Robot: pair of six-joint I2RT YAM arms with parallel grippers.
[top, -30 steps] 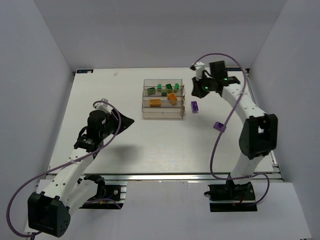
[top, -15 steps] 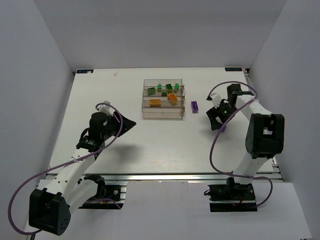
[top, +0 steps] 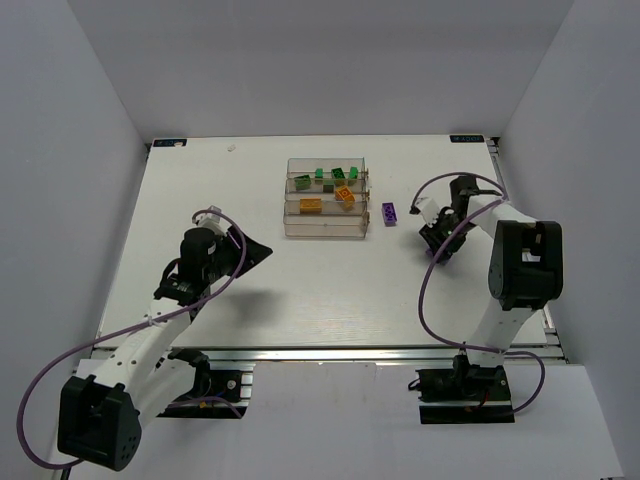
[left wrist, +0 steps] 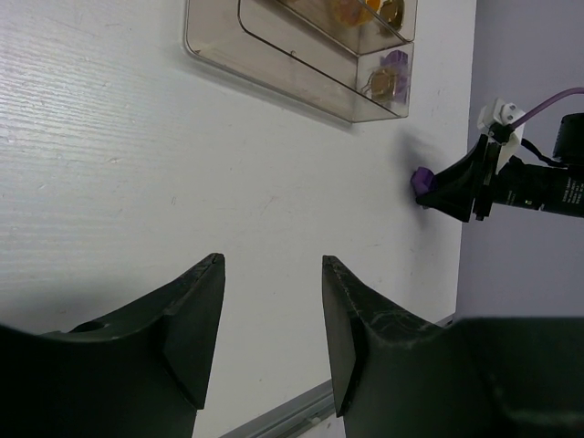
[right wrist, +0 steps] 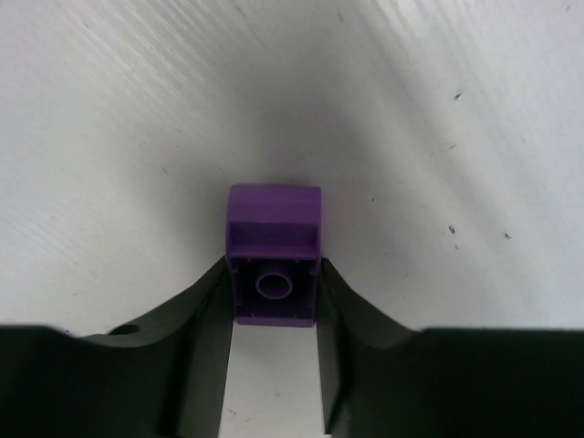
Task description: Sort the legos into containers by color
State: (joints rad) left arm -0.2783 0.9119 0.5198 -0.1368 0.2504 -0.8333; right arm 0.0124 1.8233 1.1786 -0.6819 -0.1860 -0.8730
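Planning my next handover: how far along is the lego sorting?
Done: green legos and orange legos sit in separate containers. In hand: the right end effector grips a purple lego on the table. Remaining: that one and another purple lego beside the containers. The left end effector is open, empty.

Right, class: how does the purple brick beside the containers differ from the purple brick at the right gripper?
The long brick is elongated; the short brick is nearly square. The long brick lies free, close beside the containers; the short brick sits further off, held between the fingers of the right gripper. Both are purple and rest on the table, outside the containers.
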